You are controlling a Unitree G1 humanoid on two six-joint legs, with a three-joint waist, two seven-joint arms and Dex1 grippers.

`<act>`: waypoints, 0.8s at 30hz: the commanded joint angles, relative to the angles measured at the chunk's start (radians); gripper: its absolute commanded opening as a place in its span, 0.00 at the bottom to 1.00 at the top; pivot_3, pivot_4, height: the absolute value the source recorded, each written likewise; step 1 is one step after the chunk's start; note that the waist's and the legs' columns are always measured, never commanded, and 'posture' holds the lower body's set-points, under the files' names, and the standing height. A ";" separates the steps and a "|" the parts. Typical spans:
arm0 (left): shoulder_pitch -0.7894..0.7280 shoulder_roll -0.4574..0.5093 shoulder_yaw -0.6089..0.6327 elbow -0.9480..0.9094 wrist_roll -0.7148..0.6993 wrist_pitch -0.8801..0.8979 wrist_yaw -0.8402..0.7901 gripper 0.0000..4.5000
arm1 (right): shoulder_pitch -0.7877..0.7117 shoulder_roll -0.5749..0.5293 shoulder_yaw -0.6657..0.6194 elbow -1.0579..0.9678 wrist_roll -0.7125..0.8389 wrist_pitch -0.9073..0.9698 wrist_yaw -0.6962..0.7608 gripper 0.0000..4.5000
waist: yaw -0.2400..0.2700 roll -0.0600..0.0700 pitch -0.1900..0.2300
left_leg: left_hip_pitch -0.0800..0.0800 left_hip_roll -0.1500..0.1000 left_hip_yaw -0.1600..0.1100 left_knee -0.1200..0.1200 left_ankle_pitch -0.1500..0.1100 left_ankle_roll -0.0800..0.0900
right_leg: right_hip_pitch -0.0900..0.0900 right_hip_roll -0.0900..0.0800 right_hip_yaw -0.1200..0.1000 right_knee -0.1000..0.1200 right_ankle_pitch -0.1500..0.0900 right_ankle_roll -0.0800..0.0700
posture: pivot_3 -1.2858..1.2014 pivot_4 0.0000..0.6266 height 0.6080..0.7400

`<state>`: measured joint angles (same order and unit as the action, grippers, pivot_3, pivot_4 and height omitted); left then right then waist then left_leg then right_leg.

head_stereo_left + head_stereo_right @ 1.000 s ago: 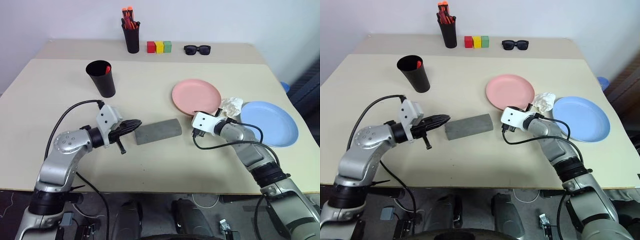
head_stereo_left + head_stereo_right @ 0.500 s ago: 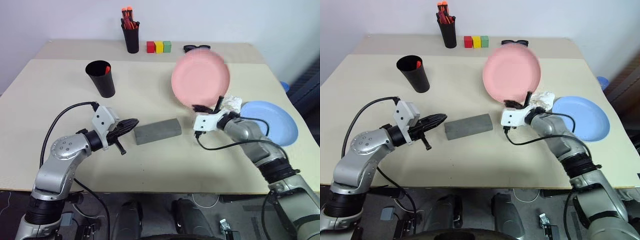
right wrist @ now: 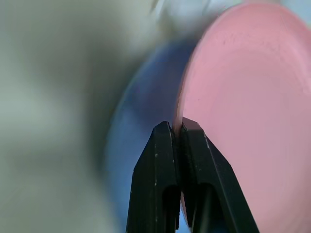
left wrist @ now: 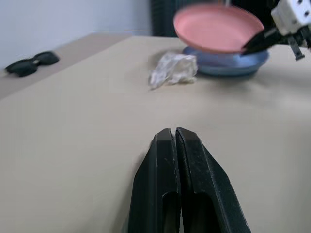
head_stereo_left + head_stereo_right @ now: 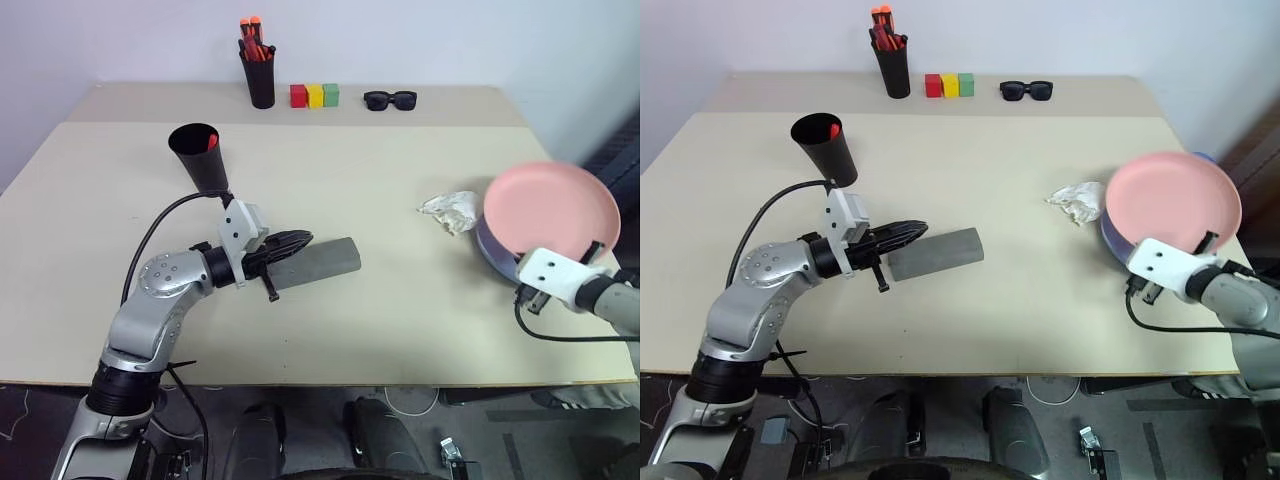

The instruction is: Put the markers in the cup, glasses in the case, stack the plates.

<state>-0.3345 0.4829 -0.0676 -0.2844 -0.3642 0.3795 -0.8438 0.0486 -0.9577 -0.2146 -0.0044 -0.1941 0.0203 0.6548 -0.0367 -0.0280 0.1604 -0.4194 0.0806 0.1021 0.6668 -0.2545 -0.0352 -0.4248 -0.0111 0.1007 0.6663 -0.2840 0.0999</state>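
The right gripper (image 3: pixel 177 127) is clamped on the rim of the pink plate (image 5: pixel 551 208), holding it tilted above the blue plate (image 5: pixel 490 250) at the right edge of the frame. This grip keeps the pink plate clear of the lower one, so it can be lowered to form the stack. The blue plate lies close to the table's right edge, so there is little room on that side; a crumpled wrapper (image 5: pixel 449 210) lies just beside the plates on their left.

The left gripper (image 4: pixel 174 137) is closed and holds nothing. It sits at the left end of the grey case (image 5: pixel 315 263), left of centre, hovering above it. The case is shut; the black sunglasses are at the back of the table.

The black cup (image 5: pixel 201 157) stands at upper left with a red marker (image 5: pixel 212 141) in it. The table between the case and the plates is open.
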 commanded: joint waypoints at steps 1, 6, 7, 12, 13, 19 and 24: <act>-0.018 -0.005 -0.006 -0.009 -0.003 -0.028 -0.005 0.01 | -0.012 -0.008 -0.044 -0.045 0.022 0.010 -0.005 0.21 | -0.008 0.000 0.000 | 0.000 0.000 0.000 0.000 0.000 0.000 | 0.000 0.000 0.000 0.000 0.000 0.000 | 0.52 0.24 0.87; 0.000 0.000 0.004 -0.019 -0.004 -0.028 -0.001 0.01 | -0.069 -0.013 -0.022 -0.045 0.009 0.000 -0.024 0.76 | -0.006 0.000 0.000 | 0.001 0.000 0.000 0.000 0.000 0.000 | 0.001 0.000 0.000 0.000 0.000 0.000 | 0.52 0.24 0.87; 0.003 0.002 0.007 -0.020 -0.003 -0.029 0.002 0.01 | -0.089 -0.007 -0.017 -0.048 0.020 0.001 -0.018 0.87 | -0.006 0.000 0.000 | 0.001 0.000 0.000 0.000 0.000 0.000 | 0.001 0.000 0.000 0.000 0.000 0.000 | 0.52 0.24 0.87; 0.025 0.011 0.024 -0.033 0.000 -0.031 0.021 0.01 | -0.234 0.110 0.063 -0.104 0.130 0.106 0.026 0.87 | -0.008 0.000 0.000 | 0.001 0.000 0.000 0.000 0.000 0.000 | 0.001 0.000 0.000 0.000 0.000 0.000 | 0.52 0.24 0.87; 0.028 0.012 0.026 -0.035 0.000 -0.031 0.026 0.01 | -0.262 0.136 0.089 -0.097 0.122 0.119 0.017 0.87 | -0.008 0.000 0.000 | 0.001 0.000 0.000 0.000 0.000 0.000 | 0.001 0.000 0.000 0.000 0.000 0.000 | 0.52 0.24 0.87; 0.059 0.019 0.034 -0.070 0.000 -0.023 0.057 0.01 | -0.424 0.273 0.240 0.119 -0.023 0.114 -0.141 0.87 | 0.001 0.000 0.000 | 0.000 0.000 0.000 0.000 0.000 0.000 | 0.001 -0.001 0.000 0.000 0.000 0.000 | 0.52 0.24 0.87; 0.093 0.032 0.050 -0.111 -0.005 -0.008 0.087 0.01 | -0.502 0.285 0.313 0.310 -0.143 0.068 -0.272 0.87 | 0.000 0.000 0.000 | 0.000 0.000 0.000 0.000 0.000 0.000 | 0.001 -0.001 0.000 0.000 0.000 -0.001 | 0.52 0.24 0.87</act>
<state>-0.2426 0.5089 -0.0421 -0.3481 -0.3607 0.3678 -0.7674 -0.4289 -0.6621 0.0931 0.2788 -0.2927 0.1121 0.4276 -0.0366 -0.0283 0.1606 -0.4192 0.0802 0.1024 0.6668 -0.2544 -0.0354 -0.4239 -0.0118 0.1009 0.6663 -0.2844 0.0993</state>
